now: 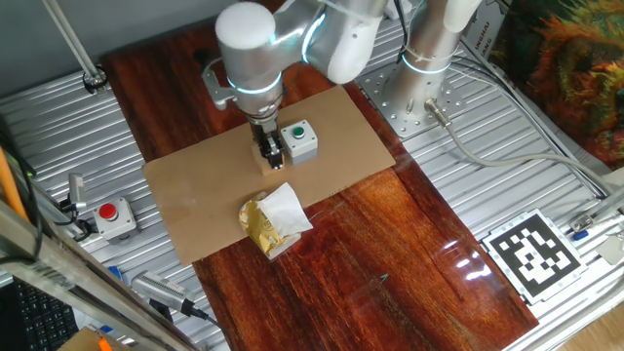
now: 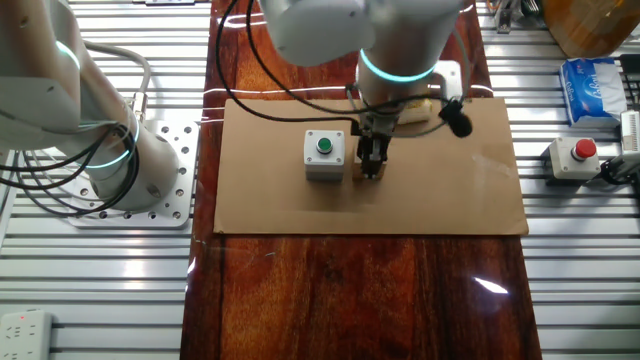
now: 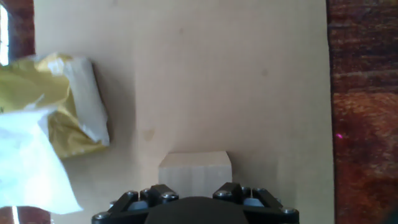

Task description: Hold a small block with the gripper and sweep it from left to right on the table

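My gripper (image 1: 270,153) points down at the cardboard sheet (image 1: 210,185) lying on the red-brown table (image 1: 390,244). It is shut on the small block (image 3: 194,170), a light-tan cube that shows between the jaws at the bottom of the hand view. The block sits low on or just above the cardboard. In the other fixed view the gripper (image 2: 371,166) stands just right of the grey box, with the block's tan face (image 2: 371,176) showing at its tip. In one fixed view the fingers hide part of the block.
A grey box with a green button (image 1: 298,139) stands right beside the gripper. A crumpled gold-and-white wrapper (image 1: 273,222) lies at the cardboard's near edge. A red button box (image 1: 115,216) and an upright white-and-silver post (image 1: 429,49) stand on the ribbed metal.
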`<act>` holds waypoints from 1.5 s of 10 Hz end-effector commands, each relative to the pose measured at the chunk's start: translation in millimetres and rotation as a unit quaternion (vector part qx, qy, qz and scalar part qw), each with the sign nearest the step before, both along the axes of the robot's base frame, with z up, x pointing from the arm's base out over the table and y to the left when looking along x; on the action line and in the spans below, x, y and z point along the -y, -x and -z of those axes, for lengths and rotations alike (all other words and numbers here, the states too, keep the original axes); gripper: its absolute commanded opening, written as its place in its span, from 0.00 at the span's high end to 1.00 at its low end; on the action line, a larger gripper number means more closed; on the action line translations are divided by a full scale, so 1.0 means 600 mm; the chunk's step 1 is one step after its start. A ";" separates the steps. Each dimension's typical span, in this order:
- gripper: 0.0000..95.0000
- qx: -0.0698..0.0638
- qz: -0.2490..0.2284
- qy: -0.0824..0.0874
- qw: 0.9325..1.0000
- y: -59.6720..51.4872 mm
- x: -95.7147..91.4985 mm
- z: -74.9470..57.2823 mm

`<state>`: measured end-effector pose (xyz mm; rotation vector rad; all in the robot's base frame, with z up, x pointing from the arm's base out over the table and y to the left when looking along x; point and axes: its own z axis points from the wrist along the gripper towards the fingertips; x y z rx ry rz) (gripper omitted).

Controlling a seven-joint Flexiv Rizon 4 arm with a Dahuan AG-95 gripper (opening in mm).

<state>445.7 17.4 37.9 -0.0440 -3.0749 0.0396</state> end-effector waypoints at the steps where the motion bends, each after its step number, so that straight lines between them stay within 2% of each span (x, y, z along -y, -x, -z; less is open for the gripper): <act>1: 0.60 -0.007 -0.002 -0.055 0.998 -0.015 0.003 0.049; 2: 0.60 -0.014 -0.007 -0.050 0.999 -0.021 0.003 0.033; 3: 0.40 -0.010 -0.010 -0.049 0.999 -0.023 0.003 0.009; 4: 0.40 -0.014 -0.022 -0.030 0.999 -0.023 0.003 0.001; 5: 0.00 -0.004 -0.028 -0.028 0.999 -0.023 0.003 -0.004; 8: 0.00 -0.001 -0.027 -0.031 0.999 -0.023 0.003 -0.004; 10: 0.00 -0.003 -0.025 -0.032 0.999 -0.023 0.003 -0.013; 15: 0.00 -0.004 -0.018 -0.033 0.999 -0.021 -0.005 -0.096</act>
